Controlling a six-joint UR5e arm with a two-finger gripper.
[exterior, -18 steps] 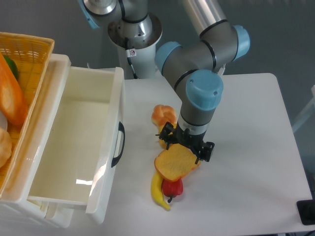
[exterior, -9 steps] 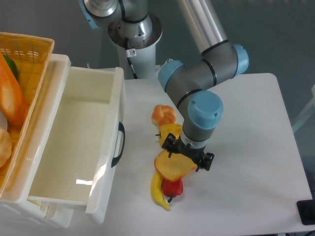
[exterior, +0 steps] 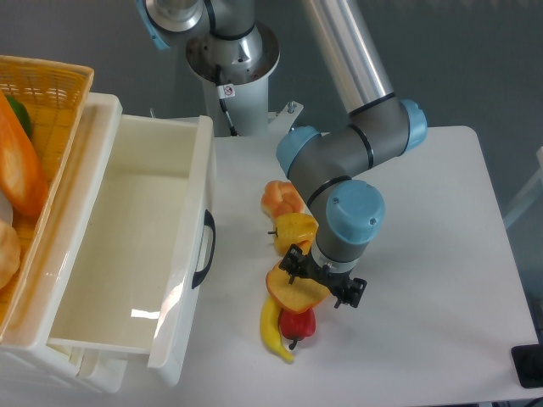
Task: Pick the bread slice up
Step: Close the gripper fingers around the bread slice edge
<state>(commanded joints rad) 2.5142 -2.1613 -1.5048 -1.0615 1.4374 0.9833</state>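
Note:
The bread slice lies flat on the white table, yellow-orange with a darker crust, and its right part is hidden under the gripper. My gripper points straight down, low over the slice. Its black fingers stand spread on either side of the slice. The jaws look open, with nothing lifted. The fingertips are visible beside the wrist.
A yellow bell pepper and an orange bun toy sit just behind the slice. A red pepper and a yellow banana touch its front edge. An open white drawer stands at the left, with a yellow basket to its left.
The gripper has moved down and slightly toward the front, and now covers more of the bread slice. The slice and the other toys have not moved.

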